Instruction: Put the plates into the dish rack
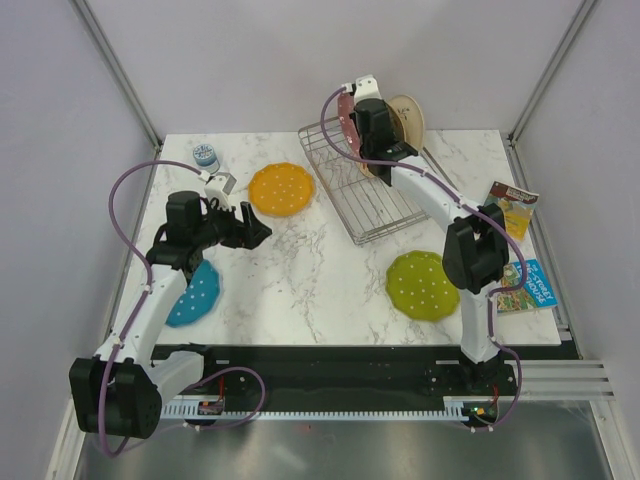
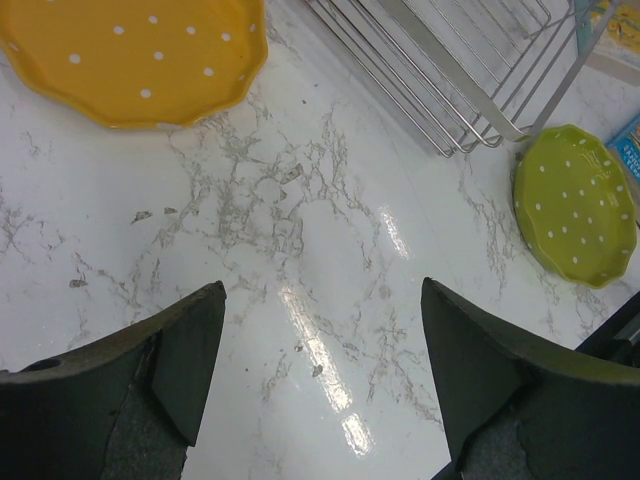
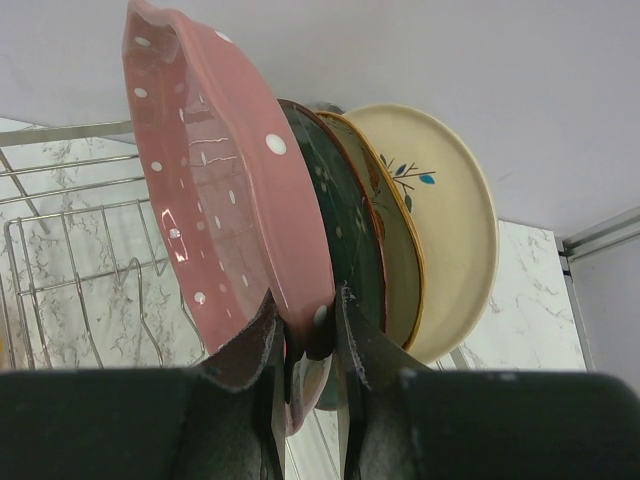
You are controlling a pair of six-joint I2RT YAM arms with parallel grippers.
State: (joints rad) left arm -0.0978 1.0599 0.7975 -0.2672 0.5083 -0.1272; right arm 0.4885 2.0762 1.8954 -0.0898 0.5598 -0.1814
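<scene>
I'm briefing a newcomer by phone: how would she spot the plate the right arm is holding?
Start at the silver wire dish rack, far centre; plates stand on edge at its back end. The right pincer grips the leftmost one: a pink scalloped plate with white dots, unlike the dark green plate and cream plate beside it.

My left arm (image 1: pixel 150 303) covers part of the blue dotted scalloped plate (image 1: pixel 202 295). The pink dotted scalloped plate (image 3: pixel 215 190) hides most of the dark green round plate (image 3: pixel 350 235) behind it.
</scene>
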